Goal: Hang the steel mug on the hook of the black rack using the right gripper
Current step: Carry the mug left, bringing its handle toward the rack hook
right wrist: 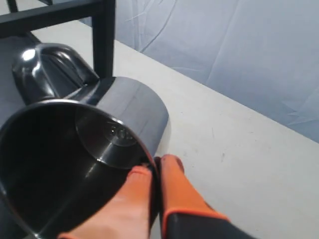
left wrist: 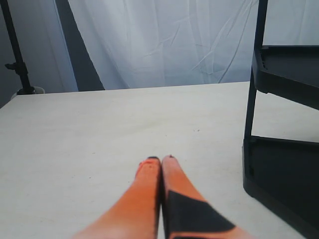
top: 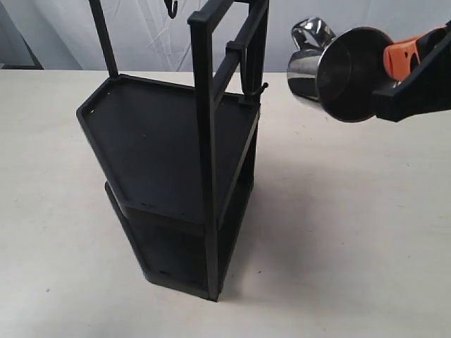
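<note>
The black rack (top: 176,155) stands on the table in the exterior view. From its upper crossbar, on the right side, a slim black hook (top: 248,81) hangs with a small upturned tip. The steel mug (top: 338,67) is in the air to the right of the hook, tipped on its side with its mouth facing the camera and its handle (top: 310,32) toward the rack. My right gripper (top: 393,70) is shut on the mug's rim. In the right wrist view one finger is inside the mug (right wrist: 134,107) and one outside, at the gripper (right wrist: 155,167). My left gripper (left wrist: 160,159) is shut and empty, low over the table beside the rack (left wrist: 284,74).
The pale table (top: 352,232) stretches around the rack. A white cloth backdrop (left wrist: 174,40) hangs behind it. A dark stand pole (left wrist: 15,55) rises at the table's far edge in the left wrist view. A second small hook (top: 171,7) shows at the rack's top.
</note>
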Controlling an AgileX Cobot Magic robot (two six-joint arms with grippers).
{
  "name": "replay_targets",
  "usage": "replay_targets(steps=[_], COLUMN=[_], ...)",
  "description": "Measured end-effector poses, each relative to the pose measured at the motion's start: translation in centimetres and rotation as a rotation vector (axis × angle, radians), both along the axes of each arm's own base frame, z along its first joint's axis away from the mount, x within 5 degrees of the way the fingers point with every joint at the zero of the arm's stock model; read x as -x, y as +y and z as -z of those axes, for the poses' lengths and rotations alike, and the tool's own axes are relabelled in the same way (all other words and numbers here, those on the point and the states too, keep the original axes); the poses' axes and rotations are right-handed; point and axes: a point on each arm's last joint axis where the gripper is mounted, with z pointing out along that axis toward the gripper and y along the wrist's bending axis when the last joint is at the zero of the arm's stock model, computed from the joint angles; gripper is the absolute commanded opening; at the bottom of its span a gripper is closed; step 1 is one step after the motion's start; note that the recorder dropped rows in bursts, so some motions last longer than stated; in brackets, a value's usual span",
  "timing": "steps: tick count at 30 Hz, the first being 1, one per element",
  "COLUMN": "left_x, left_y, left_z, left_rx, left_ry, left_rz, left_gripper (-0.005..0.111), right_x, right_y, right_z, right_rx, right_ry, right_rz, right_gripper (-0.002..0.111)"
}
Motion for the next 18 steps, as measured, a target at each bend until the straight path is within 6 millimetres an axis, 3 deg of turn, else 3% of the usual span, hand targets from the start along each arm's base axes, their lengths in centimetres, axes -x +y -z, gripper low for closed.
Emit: replay_targets(steps=[5, 18], left_x=[0.00, 0.00], left_y=[0.00, 0.00], left_z=[0.00, 0.00], left_rx=[0.000, 0.000], left_ry=[0.000, 0.000], left_rz=[0.000, 0.000], left_gripper=[0.002, 0.002], right_x=[0.61, 0.83], right_y=[0.97, 1.04], right_z=[0.11, 0.38], right_rx=[-0.013, -0.042], right_ry=[0.023, 0.077], right_rz=[-0.047, -0.024], right_gripper=[-0.001, -0.001])
